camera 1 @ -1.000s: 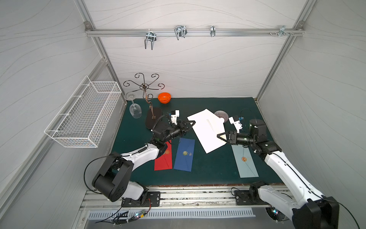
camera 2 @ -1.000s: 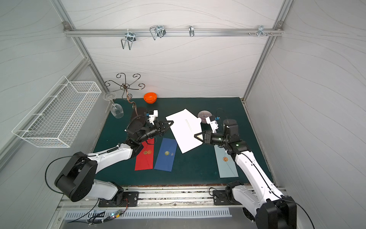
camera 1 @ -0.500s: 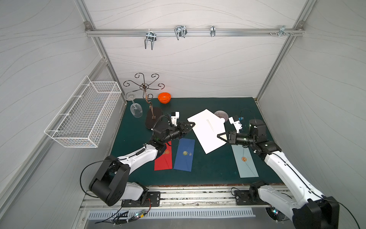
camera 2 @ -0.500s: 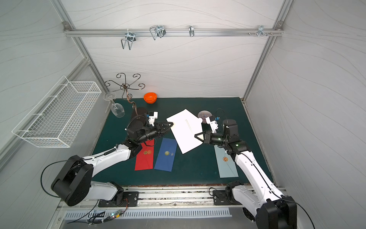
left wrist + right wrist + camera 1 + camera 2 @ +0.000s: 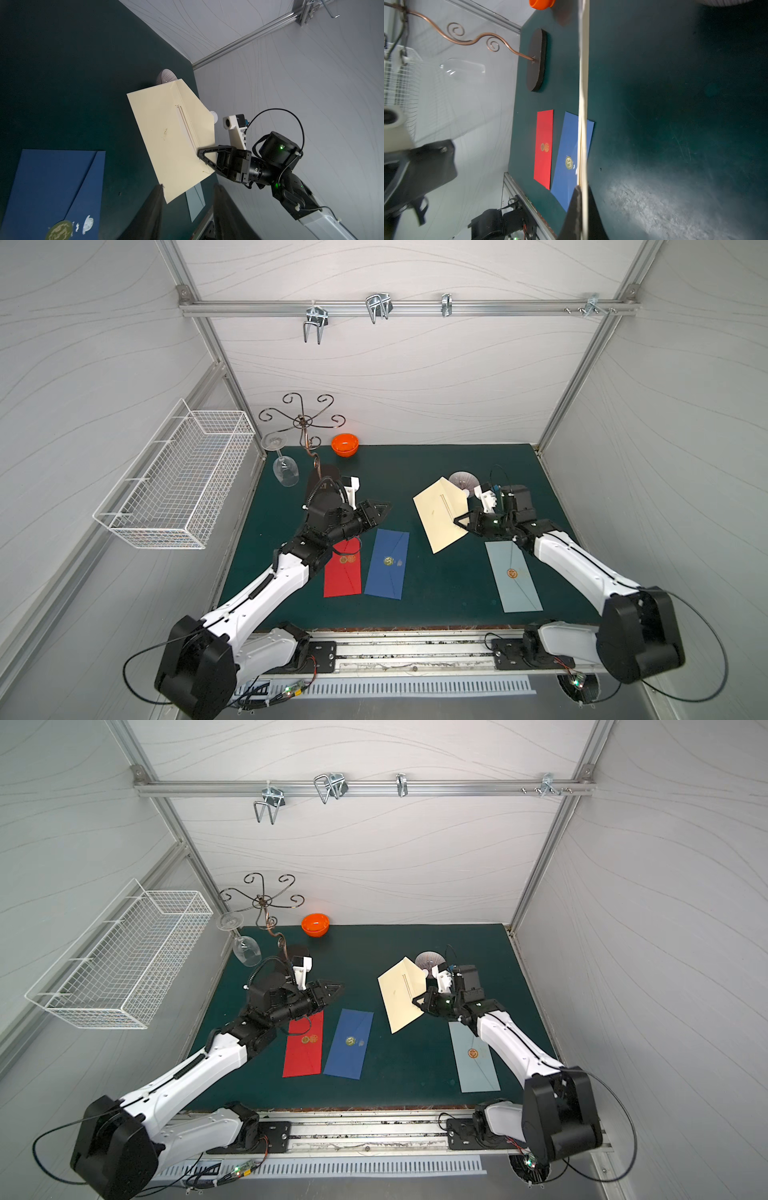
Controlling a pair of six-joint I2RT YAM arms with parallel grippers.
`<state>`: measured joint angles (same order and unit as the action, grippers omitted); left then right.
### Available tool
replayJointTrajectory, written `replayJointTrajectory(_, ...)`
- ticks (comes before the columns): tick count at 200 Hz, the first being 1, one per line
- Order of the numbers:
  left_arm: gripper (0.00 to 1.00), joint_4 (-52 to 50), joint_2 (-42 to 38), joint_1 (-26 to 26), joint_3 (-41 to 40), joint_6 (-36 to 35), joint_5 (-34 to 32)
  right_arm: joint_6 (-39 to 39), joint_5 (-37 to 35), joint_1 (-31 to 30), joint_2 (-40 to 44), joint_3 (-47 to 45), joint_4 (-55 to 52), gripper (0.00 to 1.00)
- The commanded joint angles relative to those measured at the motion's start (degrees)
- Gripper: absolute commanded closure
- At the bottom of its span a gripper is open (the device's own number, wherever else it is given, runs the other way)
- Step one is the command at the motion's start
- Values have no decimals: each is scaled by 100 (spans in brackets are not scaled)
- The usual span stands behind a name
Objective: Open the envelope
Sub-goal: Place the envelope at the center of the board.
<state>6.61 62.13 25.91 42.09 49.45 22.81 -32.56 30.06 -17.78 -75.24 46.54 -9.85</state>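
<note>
A wire basket (image 5: 178, 489) hangs on the left wall. Beside it a rack (image 5: 305, 423) stands at the mat's (image 5: 436, 605) back corner with a glass (image 5: 286, 472) hanging from it, and an orange bowl (image 5: 345, 444) sits just to its right.

The left gripper (image 5: 384, 507) hovers above the mat with its fingers (image 5: 153, 207) parted and nothing between them, well apart from the cream envelope (image 5: 440, 510). Below it, a red envelope (image 5: 343, 572) and a blue envelope (image 5: 387, 564) lie flat side by side, each showing a gold seal.

The cream envelope is right of centre, tilted, with its flap folded out past the crease. The right gripper (image 5: 461, 522) is clamped on its near right edge. In the right wrist view the envelope shows edge-on between the pinched fingers (image 5: 576, 207). A small round dish (image 5: 463, 480) sits just behind it. A pale blue envelope (image 5: 513, 576) lies flat under the right arm.
</note>
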Motion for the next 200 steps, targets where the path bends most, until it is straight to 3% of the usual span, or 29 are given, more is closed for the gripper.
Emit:
replayJointTrajectory(1, 52, -853, -403, -20, 337, -890, -539, 47, -433, -113, -517, 410, 399, 96)
replayJointTrajectory(112, 43, -978, -1606, -25, -282, -1170, -1238, -335, -1234, -532, -3781, 3166, 428, 97)
replayJointTrajectory(153, 43, -707, -1594, -25, -481, -1036, -1248, -307, -1506, -739, -4481, 3834, -48, 84)
replayJointTrajectory(180, 43, -716, -1575, -26, -447, -1078, -1216, -177, -1700, -863, -4573, 3984, -381, 78)
replayJointTrajectory(200, 43, -714, -1578, -29, -455, -1063, -1200, -113, -1697, -867, -4473, 3885, -459, 69)
